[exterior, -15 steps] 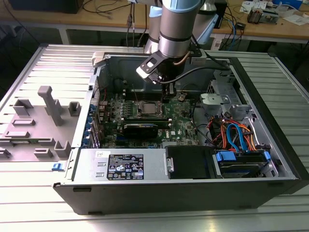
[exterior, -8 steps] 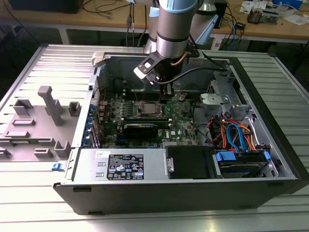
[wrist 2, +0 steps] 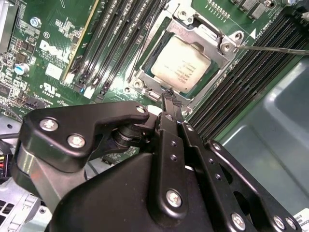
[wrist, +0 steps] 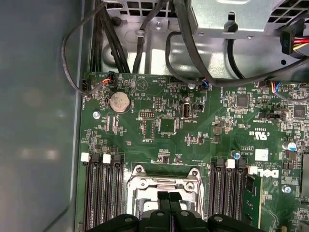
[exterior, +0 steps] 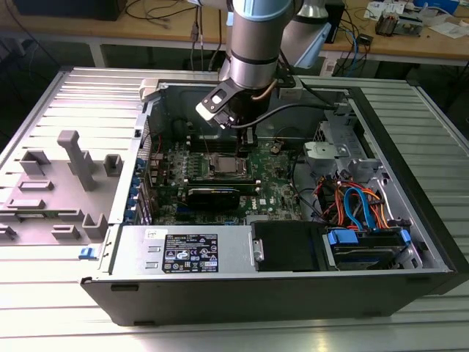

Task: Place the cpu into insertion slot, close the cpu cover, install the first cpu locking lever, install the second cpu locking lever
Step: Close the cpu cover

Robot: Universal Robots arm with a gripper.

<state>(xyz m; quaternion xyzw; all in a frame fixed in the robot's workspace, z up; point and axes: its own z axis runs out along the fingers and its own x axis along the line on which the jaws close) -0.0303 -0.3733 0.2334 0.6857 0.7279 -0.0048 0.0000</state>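
Observation:
The cpu (wrist 2: 181,65) lies flat in the insertion slot (exterior: 222,166) on the green board, its dull silver top showing. The cpu cover (wrist 2: 219,39), a silver frame, lies down around it, and its edge also appears in the first wrist view (wrist: 161,184). A thin locking lever (wrist 2: 275,49) runs out from one corner of the socket over the memory slots. My gripper (wrist 2: 170,99) hangs just above the socket's edge, and its black fingers (wrist: 164,199) are pressed together, shut, with nothing visible between them. In the exterior view the gripper (exterior: 248,138) sits over the board inside the open case.
Long black memory slots (wrist 2: 251,77) flank the socket on both sides. Black cables (wrist: 120,43) and a metal drive cage (exterior: 330,150) lie beyond the board. Orange and blue cables (exterior: 359,205) fill the exterior view's right. A grey fixture tray (exterior: 51,191) lies outside the case.

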